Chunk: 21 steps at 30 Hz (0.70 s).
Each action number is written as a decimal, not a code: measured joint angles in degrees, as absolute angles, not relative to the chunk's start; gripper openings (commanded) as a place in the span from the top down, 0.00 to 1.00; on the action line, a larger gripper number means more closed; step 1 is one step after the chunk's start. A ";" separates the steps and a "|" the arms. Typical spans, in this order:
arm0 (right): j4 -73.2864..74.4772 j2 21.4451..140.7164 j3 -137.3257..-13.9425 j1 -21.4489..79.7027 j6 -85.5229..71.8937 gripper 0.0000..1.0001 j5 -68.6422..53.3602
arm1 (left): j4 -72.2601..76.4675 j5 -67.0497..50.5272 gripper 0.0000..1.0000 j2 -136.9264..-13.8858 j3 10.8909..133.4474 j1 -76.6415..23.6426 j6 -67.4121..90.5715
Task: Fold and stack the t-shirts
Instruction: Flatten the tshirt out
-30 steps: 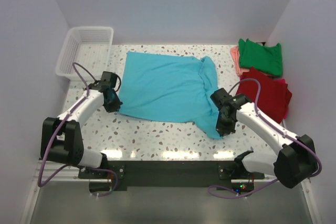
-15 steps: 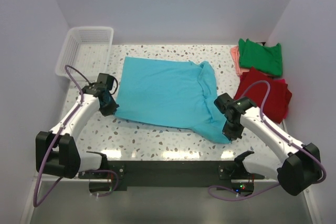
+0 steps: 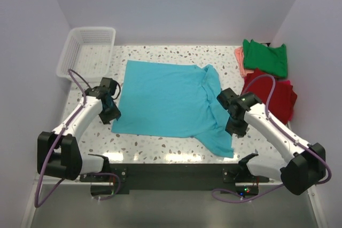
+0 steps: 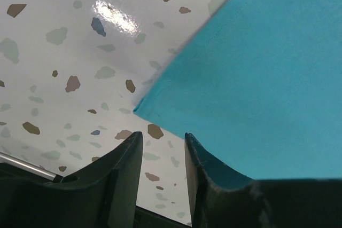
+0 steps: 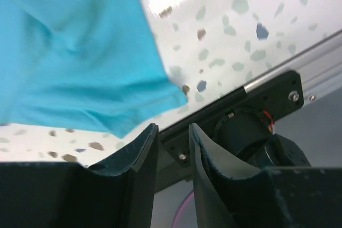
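The turquoise t-shirt (image 3: pixel 165 100) lies spread flat on the speckled table, its collar end to the right and a sleeve reaching toward the near edge. My left gripper (image 3: pixel 110 116) hovers at the shirt's left near corner. In the left wrist view the left gripper (image 4: pixel 163 138) is open and empty, with the shirt's corner (image 4: pixel 251 78) just ahead of its fingertips. My right gripper (image 3: pixel 235 128) is by the shirt's right side. In the right wrist view the right gripper (image 5: pixel 172 130) is open and empty, and the shirt's near corner (image 5: pixel 80 57) lies beyond it.
A green t-shirt (image 3: pixel 266 57) lies on a salmon-pink one (image 3: pixel 240 61) at the back right, with a red one (image 3: pixel 271 95) in front of them. A white lattice basket (image 3: pixel 85 52) stands at the back left. The table's near edge and rail (image 5: pixel 299 68) are close to the right gripper.
The turquoise shirt has been pulled toward the near edge and lies flatter. Both grippers have let go of its near corners; the right one has drawn back from its corner.
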<state>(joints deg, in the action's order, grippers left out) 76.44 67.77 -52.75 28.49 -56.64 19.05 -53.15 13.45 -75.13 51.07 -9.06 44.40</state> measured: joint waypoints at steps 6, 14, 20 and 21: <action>71.90 71.66 -62.24 28.49 -51.44 0.65 24.58 | -51.11 12.38 0.59 -75.31 52.42 -9.06 43.92; 51.51 93.89 -72.99 28.60 -38.83 0.66 23.16 | -37.43 6.83 0.59 -86.74 58.83 -9.06 42.11; 39.33 104.25 -79.15 28.60 -30.17 0.67 20.51 | -26.87 4.40 0.60 -94.52 64.60 -9.06 39.13; 38.50 106.24 -80.88 28.60 -28.95 0.69 19.92 | -25.74 3.99 0.60 -96.31 66.19 -9.06 38.33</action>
<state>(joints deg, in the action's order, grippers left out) 38.50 106.24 -80.88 28.60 -28.95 19.92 -25.74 3.99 -96.31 66.19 -9.06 38.33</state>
